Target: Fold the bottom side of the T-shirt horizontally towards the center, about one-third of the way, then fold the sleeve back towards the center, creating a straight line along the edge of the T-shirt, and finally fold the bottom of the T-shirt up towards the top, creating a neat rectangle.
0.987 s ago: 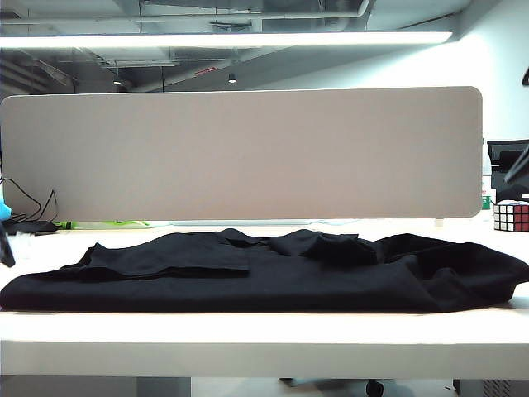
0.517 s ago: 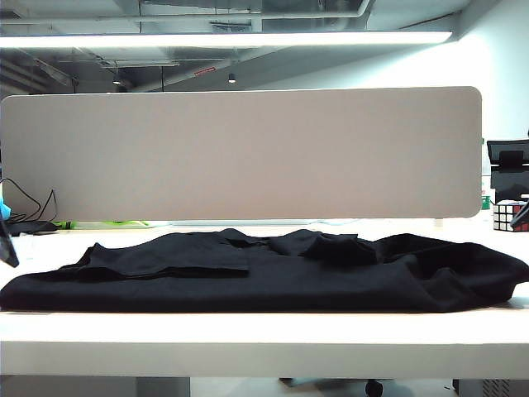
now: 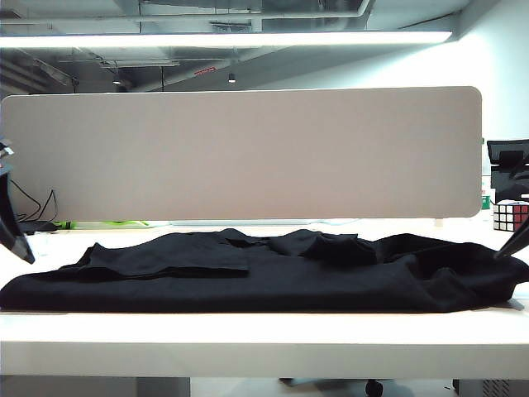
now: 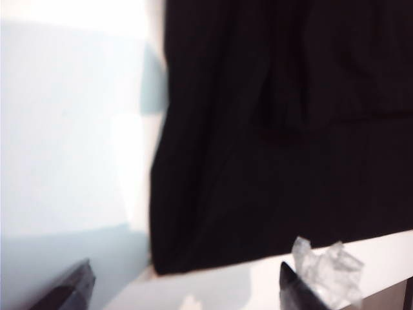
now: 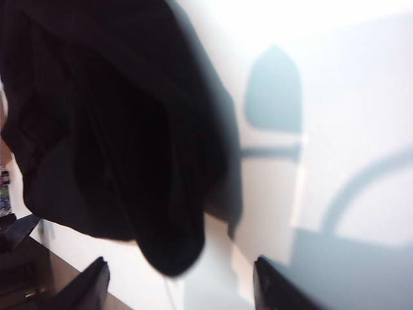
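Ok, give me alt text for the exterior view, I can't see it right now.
A black T-shirt lies spread across the white table before a grey divider panel. The left gripper and right gripper, both open, hang at opposite ends; a Rubik's cube sits far right.

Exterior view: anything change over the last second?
Both grippers moved further into view at the table's ends: left gripper by the T-shirt on the left, right gripper over its right end. Both open, holding nothing. T-shirt and Rubik's cube unmoved.
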